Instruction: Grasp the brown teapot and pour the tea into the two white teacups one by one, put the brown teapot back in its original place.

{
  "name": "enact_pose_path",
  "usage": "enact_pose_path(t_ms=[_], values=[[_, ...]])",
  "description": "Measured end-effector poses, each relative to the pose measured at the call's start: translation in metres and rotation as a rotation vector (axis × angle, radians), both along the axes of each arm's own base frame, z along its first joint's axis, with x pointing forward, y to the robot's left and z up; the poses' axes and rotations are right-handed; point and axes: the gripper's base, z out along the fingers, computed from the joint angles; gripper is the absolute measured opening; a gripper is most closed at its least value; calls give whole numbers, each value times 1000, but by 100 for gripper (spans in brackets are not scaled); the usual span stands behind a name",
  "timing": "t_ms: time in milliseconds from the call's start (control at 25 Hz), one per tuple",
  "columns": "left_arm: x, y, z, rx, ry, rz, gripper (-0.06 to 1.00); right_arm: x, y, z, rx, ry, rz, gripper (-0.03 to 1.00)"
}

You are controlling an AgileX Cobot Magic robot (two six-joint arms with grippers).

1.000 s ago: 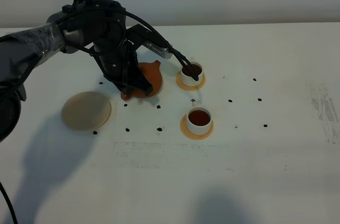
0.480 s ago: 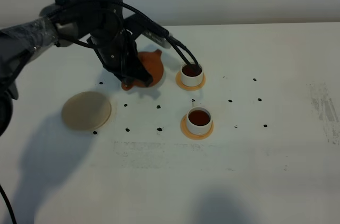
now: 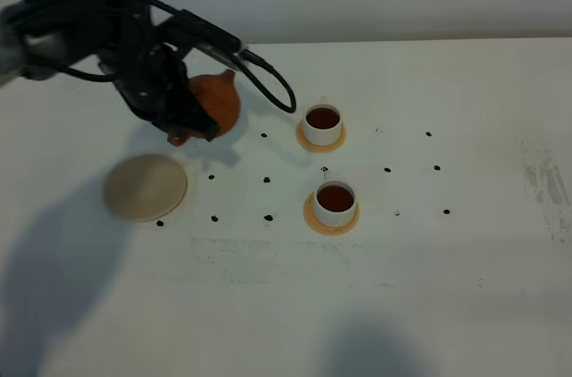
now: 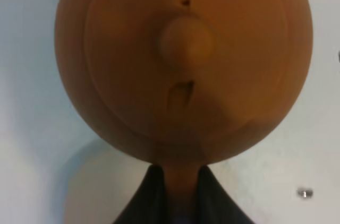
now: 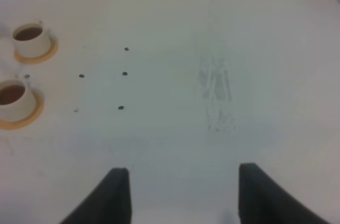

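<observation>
The brown teapot (image 3: 214, 102) hangs above the table at the back left, and my left gripper (image 3: 183, 127) is shut on its loop handle. The left wrist view shows the teapot (image 4: 183, 59) from above, lid knob in the middle, with the gripper (image 4: 181, 195) clamped on the handle. Two white teacups hold dark tea: the far one (image 3: 323, 122) and the near one (image 3: 335, 202), each on a small orange coaster. They also appear in the right wrist view (image 5: 30, 39) (image 5: 13, 100). The beige coaster disc (image 3: 145, 186) lies bare, in front of the teapot. My right gripper (image 5: 178, 195) is open over bare table.
Small black dots (image 3: 266, 180) mark the white table (image 3: 429, 270) around the cups. A scuffed patch (image 3: 547, 185) lies near the right edge. The left arm's cable (image 3: 268, 82) loops between the teapot and the far cup.
My left arm has carried the teapot leftward and back, away from the far cup. The teapot has levelled out from its pouring tilt. The cups have not moved.
</observation>
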Motion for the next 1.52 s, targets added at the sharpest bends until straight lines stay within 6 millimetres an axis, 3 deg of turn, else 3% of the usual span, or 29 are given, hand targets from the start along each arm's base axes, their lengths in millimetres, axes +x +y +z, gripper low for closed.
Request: enact_pose_path(t_ms=[160, 280, 680, 960, 1280, 1520], values=[[-20, 18, 21, -25, -9, 67, 12, 0, 0, 0, 0, 0, 0, 44], [-34, 30, 24, -25, 10, 110, 12, 0, 0, 0, 0, 0, 0, 44], [-64, 57, -11, -1, 160, 182, 12, 0, 0, 0, 1, 0, 0, 44], [-69, 77, -20, -2, 179, 237, 12, 0, 0, 0, 1, 0, 0, 44], [-62, 77, -21, -26, 106, 239, 12, 0, 0, 0, 1, 0, 0, 44], [-60, 76, -39, -19, 153, 243, 12, 0, 0, 0, 1, 0, 0, 44]])
